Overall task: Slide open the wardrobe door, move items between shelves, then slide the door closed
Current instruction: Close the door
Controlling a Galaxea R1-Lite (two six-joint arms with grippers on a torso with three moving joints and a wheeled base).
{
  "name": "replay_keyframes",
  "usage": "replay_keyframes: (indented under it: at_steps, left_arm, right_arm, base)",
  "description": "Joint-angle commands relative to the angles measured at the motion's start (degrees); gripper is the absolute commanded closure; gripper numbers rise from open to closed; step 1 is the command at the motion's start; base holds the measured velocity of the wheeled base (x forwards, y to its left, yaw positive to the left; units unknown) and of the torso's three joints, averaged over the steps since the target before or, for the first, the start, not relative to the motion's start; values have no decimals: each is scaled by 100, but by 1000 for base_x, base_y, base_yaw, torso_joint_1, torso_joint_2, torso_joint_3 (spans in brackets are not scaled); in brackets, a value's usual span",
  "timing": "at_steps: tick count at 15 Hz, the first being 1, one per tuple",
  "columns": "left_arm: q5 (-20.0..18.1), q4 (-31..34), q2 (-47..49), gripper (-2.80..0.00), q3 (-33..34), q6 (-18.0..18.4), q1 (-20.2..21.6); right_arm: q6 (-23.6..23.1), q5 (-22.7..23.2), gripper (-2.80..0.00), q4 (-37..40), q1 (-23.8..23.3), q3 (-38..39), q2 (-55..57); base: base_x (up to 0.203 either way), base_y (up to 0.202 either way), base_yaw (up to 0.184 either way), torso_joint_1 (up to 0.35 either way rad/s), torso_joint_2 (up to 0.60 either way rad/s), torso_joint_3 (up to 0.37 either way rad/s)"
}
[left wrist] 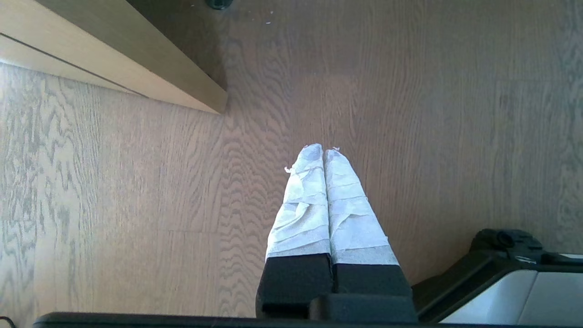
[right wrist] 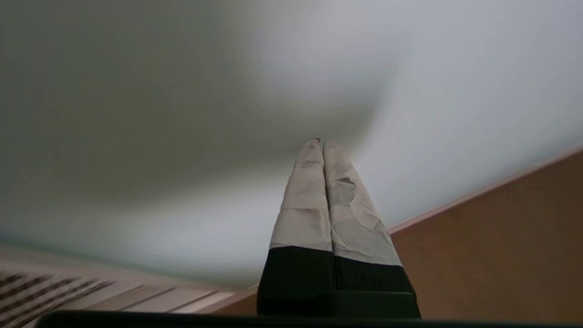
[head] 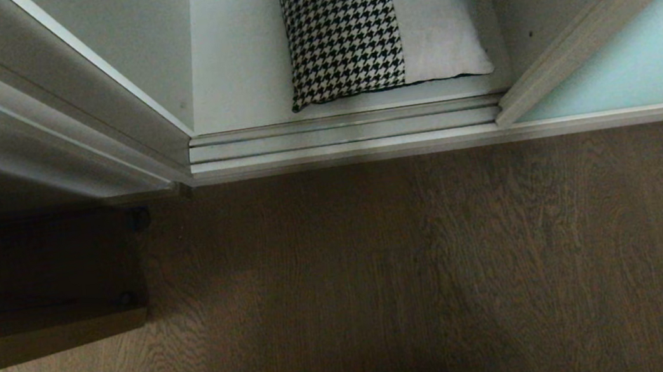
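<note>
The wardrobe stands open in the head view. The cushion point(head: 343, 31), houndstooth with rust-brown and light-grey patches, lies flat on the white shelf point(head: 240, 76) inside. The sliding wardrobe door point(head: 641, 55), pale aqua glass, sits slid to the right. Neither arm shows in the head view. My right gripper point(right wrist: 322, 143) is shut and empty, pointing at the door's glass point(right wrist: 182, 114) close ahead, with the cushion's edge point(right wrist: 36, 284) off to one side. My left gripper point(left wrist: 324, 151) is shut and empty, parked over the wooden floor.
A ridged floor track point(head: 344, 133) runs along the wardrobe's front. The white side wall panel point(head: 128, 52) bounds the opening on the left. Dark low furniture point(head: 30, 283) stands at the left on the wooden floor point(head: 412, 265). My base point(left wrist: 501, 282) shows beside the left gripper.
</note>
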Motion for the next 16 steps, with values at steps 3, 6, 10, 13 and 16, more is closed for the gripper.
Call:
replay_keyframes:
  at_steps: [3, 6, 10, 13, 16]
  left_arm:
    - [5, 1, 1, 0, 0, -1, 5]
    - [5, 1, 1, 0, 0, -1, 0]
    - [5, 1, 1, 0, 0, -1, 5]
    - [5, 1, 1, 0, 0, -1, 5]
    - [5, 1, 1, 0, 0, -1, 4]
  right_arm:
    - [43, -56, 0, 358, 667, 52, -451]
    - [112, -81, 0, 553, 1240, 153, -678]
    - [132, -69, 0, 842, 2069, 260, -924]
    - [158, -56, 0, 925, 2511, 305, -964]
    - [258, -56, 0, 930, 3018, 287, -977]
  base:
    - [0, 0, 0, 0, 0, 0]
    - [0, 0, 0, 0, 0, 0]
    - [0, 0, 0, 0, 0, 0]
    - [0, 0, 0, 0, 0, 0]
    - [0, 0, 0, 0, 0, 0]
